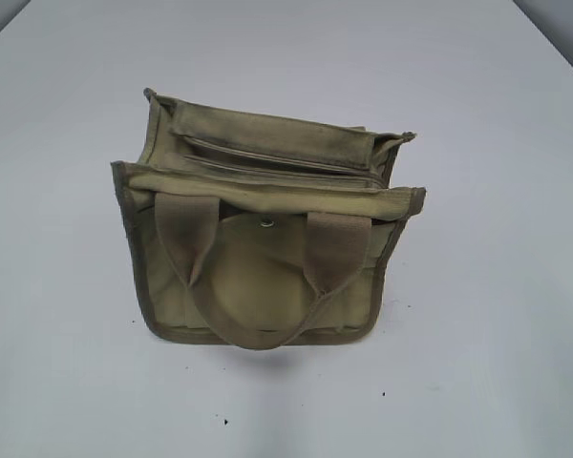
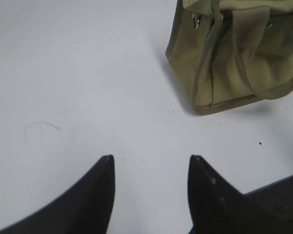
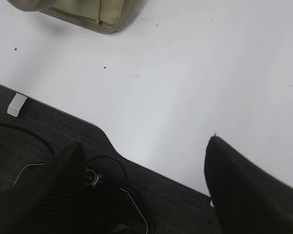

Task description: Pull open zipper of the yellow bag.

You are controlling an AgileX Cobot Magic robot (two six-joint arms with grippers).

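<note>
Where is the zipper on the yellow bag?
In the exterior view the zipper runs left to right across the top of the yellow bag, behind the hanging handle and the small metal snap.

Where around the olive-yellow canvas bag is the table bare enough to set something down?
Bare white tabletop rings the olive-yellow canvas tote bag on every side; only tiny dark specks mark the near strip. The open left gripper and open right gripper hover over bare surface, holding nothing. Crowded: only the bag's top, around its zipper.
</note>
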